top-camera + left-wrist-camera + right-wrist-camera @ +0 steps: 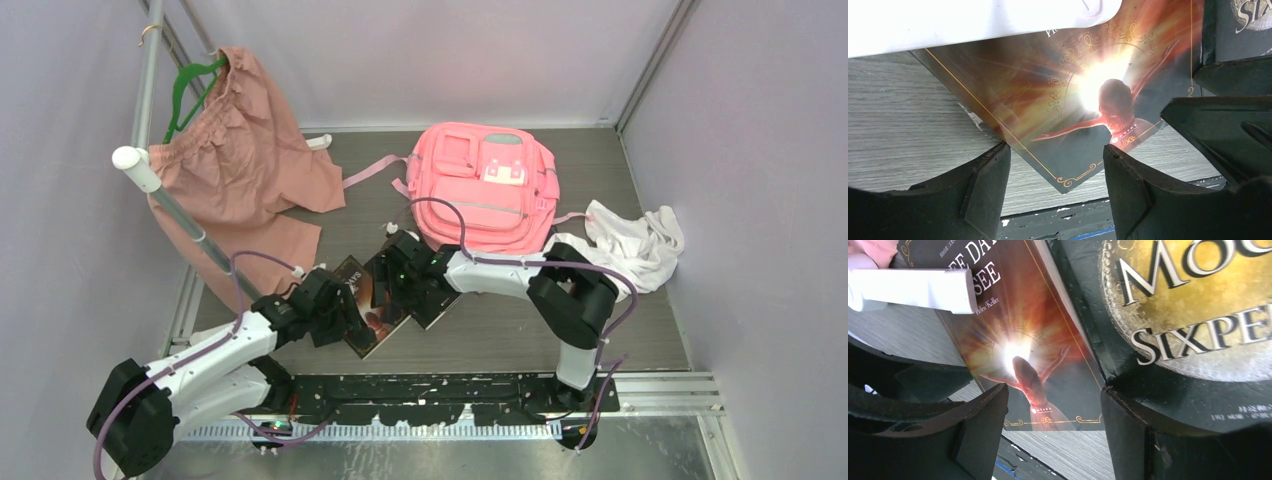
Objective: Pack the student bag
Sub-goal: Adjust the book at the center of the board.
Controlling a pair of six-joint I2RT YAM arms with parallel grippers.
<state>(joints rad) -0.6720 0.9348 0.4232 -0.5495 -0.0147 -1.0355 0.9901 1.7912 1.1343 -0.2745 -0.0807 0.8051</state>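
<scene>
A: How far along?
B: Barely begun. The bag (pixel 485 190) lies at the back of the surface (pixel 620 320), looking closed; two books (pixel 378 318) lie in front of it, unpacked.
A: The tools?
B: Left tool (pixel 1055 155) and right tool (pixel 1054 395) both stand apart, low over the books, gripping nothing that I can see

My overhead view is bright, even and sharp, with faint soft shadows on the table (pixel 650 320). In the left wrist view a white bar (pixel 973 20) at eleven o'clock is blown out, and the fingers (pixel 983 190) at six o'clock are dark and blurred. In the right wrist view I read crisp lettering (pixel 1193 300), with murk at seven o'clock.
</scene>
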